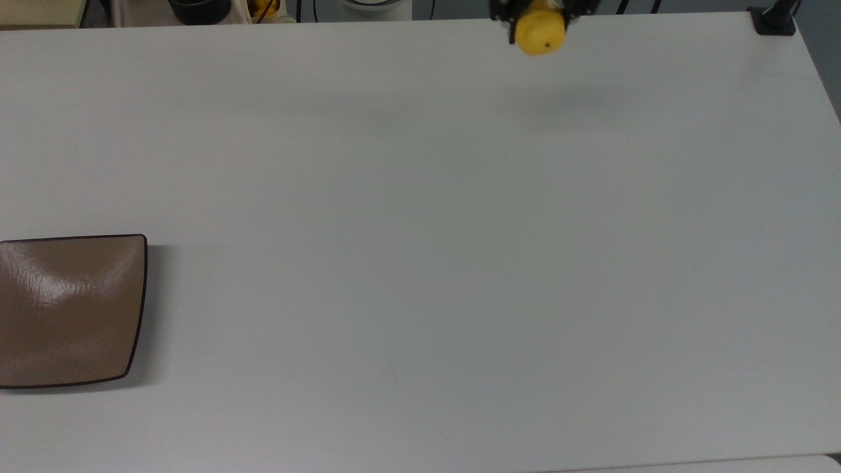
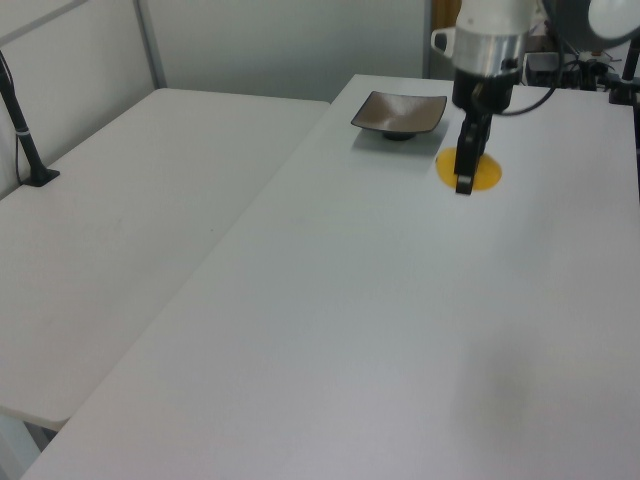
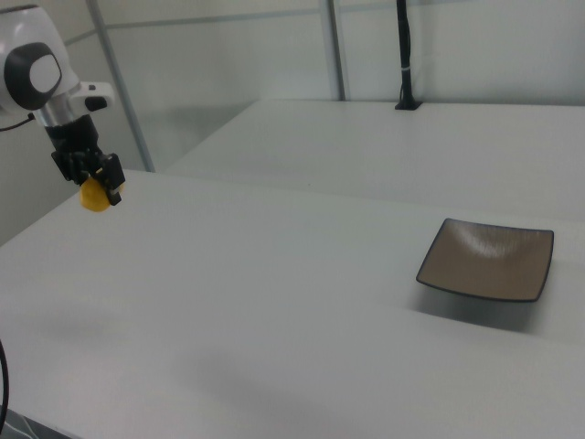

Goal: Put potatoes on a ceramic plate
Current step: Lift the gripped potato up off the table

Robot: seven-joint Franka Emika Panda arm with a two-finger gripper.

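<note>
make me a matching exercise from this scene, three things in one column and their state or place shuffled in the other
Things:
1. potato
2. ceramic plate
3. tool

States or places:
A. empty, resting on the white table at the top view's left edge
B. shut on a yellow object, hanging above the table
C. held in the air, clear of the tabletop

Pairs: 1-C, 2-A, 3-B
</note>
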